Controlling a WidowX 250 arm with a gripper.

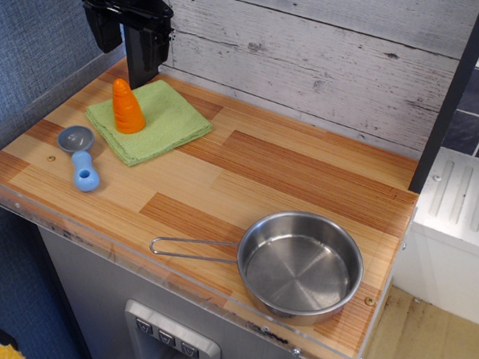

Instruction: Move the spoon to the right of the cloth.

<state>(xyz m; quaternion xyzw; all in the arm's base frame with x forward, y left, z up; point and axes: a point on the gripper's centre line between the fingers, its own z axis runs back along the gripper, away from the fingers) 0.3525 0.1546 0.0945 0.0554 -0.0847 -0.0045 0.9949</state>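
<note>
Spoon (81, 158) lies flat, bowl apparently toward the back, left of cloth (151, 118).

View: single camera, looking down obliquely from the front-right.
Facing: pointing toward the back plank wall (325, 48).
Range: sitting near, tabletop (248, 172) filling the frame.

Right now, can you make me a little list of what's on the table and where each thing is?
spoon: left of the cloth, on the wood
cloth: back left, flat
carrot: standing on the cloth
pan: front right, empty, handle pointing left
gripper: above the cloth's back edge, holding nothing that shows; open or shut unclear
</note>
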